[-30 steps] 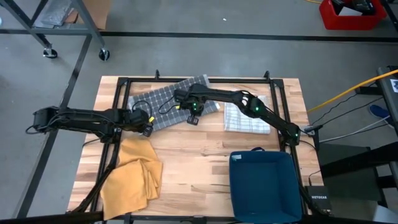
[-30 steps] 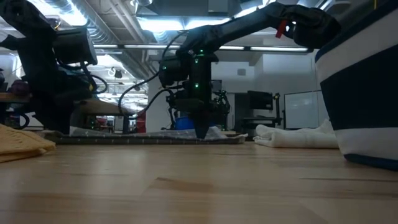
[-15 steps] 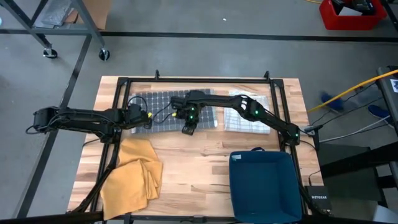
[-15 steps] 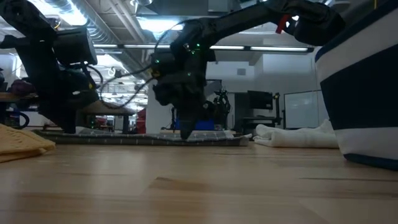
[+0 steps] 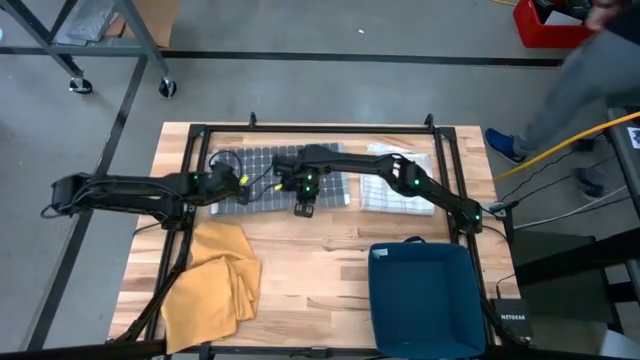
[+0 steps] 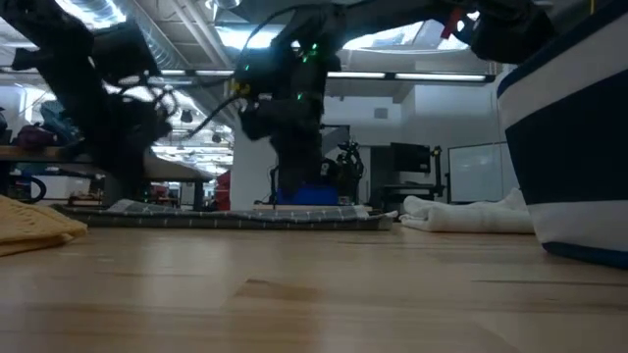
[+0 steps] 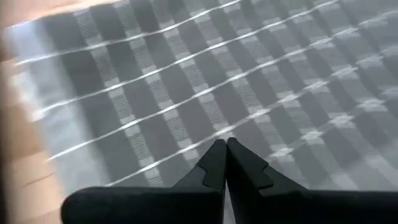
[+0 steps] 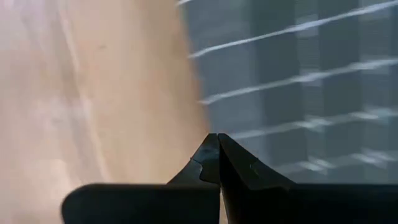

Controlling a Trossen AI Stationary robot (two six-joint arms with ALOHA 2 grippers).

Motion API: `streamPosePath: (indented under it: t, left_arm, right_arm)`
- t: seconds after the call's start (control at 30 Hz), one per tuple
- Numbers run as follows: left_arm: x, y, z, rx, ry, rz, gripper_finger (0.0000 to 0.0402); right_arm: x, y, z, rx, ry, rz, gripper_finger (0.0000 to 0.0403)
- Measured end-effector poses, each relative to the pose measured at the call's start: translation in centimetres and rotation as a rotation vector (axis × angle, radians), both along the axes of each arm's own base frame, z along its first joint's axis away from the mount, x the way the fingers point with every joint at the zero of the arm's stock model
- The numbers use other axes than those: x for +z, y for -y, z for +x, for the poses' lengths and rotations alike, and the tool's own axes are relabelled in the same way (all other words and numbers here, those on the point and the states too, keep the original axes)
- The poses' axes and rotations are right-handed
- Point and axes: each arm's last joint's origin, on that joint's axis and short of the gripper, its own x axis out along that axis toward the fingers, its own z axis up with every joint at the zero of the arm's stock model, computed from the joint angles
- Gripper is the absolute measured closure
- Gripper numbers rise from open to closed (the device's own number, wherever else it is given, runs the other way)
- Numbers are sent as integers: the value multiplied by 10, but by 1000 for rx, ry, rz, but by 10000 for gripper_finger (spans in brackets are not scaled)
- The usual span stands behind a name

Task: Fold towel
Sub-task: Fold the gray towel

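A grey checked towel [image 5: 280,178] lies flat on the far middle of the table, its edges square with the table; the low view shows it as a thin layer [image 6: 245,218]. My left gripper [image 5: 240,192] is shut and hangs just above the towel's left part [image 7: 225,146]. My right gripper [image 5: 303,208] is shut and hangs above the towel's near edge [image 8: 216,140], with bare wood on one side of it and towel on the other. Neither gripper has cloth between its fingers.
A folded white checked towel [image 5: 398,185] lies to the right of the grey one. A blue bin [image 5: 425,295] stands at the near right, and a crumpled yellow cloth [image 5: 215,280] lies at the near left. A person [image 5: 580,70] walks past the table's far right corner.
The towel lay askew, its right end turned toward the far edge; now it lies square and flat. My right gripper drew toward the near edge along the towel, then rose off it. My left gripper has risen off the towel and tipped.
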Motion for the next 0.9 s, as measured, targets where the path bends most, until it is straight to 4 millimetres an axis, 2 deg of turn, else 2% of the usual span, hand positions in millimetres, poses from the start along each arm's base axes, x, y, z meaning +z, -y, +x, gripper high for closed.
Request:
streamPosePath:
  t: [0.13,0.33,0.5,0.63,0.77,0.9]
  left_arm:
    - [11,1,6,-113,78,-35,401]
    - [12,5,7,-217,109,-125,401]
    - [11,8,7,-261,106,-155,401]
    - [10,13,8,-292,104,-161,401]
    - [10,19,9,-304,111,-182,401]
    - [5,26,4,-288,54,-234,401]
  right_arm:
    - [21,18,-8,-50,28,-83,402]
    - [44,53,-22,-135,73,-119,402]
    - [45,88,-29,-239,114,-127,402]
    - [38,111,-33,-323,136,-118,402]
    - [31,126,-38,-405,135,-101,402]
    - [19,128,-43,-499,72,-103,402]
